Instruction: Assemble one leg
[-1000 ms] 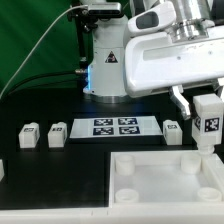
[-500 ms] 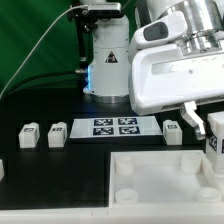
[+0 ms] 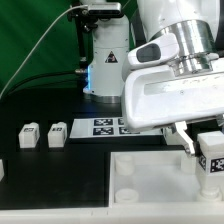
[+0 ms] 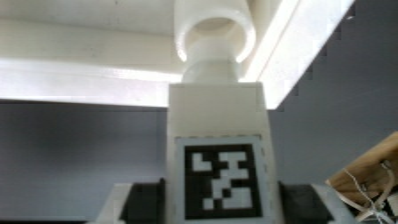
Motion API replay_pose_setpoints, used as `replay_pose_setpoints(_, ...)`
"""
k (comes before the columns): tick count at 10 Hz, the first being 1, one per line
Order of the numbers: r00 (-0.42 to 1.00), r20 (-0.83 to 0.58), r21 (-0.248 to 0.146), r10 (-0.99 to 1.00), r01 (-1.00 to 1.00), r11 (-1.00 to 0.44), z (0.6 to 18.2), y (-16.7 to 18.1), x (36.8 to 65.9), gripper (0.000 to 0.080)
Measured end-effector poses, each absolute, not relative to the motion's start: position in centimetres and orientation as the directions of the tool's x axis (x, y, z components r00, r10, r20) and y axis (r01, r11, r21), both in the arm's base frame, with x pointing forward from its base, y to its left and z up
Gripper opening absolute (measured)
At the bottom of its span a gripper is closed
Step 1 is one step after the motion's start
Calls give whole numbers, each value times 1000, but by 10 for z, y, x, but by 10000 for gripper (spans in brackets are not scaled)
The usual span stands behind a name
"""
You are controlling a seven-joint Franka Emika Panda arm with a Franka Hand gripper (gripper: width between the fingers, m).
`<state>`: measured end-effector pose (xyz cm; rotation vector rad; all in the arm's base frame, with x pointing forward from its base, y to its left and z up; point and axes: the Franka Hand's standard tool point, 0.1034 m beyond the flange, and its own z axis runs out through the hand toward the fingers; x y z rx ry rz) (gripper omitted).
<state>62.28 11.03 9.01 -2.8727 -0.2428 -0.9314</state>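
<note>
My gripper (image 3: 207, 155) is shut on a white leg (image 3: 211, 168) with a black-and-white tag, held upright at the exterior view's right, right above the near right corner of the large white tray-like part (image 3: 150, 185). In the wrist view the held leg (image 4: 221, 120) fills the middle, its tag facing the camera, and its far end points at a round corner socket (image 4: 217, 40) of the tray part. The dark fingers (image 4: 146, 200) press on both sides of it. Two more legs (image 3: 29, 134) (image 3: 57, 133) lie on the black table at the exterior view's left.
The marker board (image 3: 108, 127) lies behind the tray part, partly hidden by my arm. The robot's base (image 3: 105, 60) stands at the back centre. A green curtain hangs at the back left. A further white piece (image 3: 2, 169) shows at the left edge.
My gripper has moved down and toward the camera with the leg, bringing it over the tray part's near right corner. The leg that lay by the marker board's right end is now partly hidden.
</note>
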Motion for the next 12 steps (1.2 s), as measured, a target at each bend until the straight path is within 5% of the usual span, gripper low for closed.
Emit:
replay_pose_setpoints(11, 779, 616, -50, 113, 182, -982, 74, 111, 605, 291)
replay_pose_setpoints(12, 779, 616, -50, 113, 182, -982, 74, 111, 605, 388)
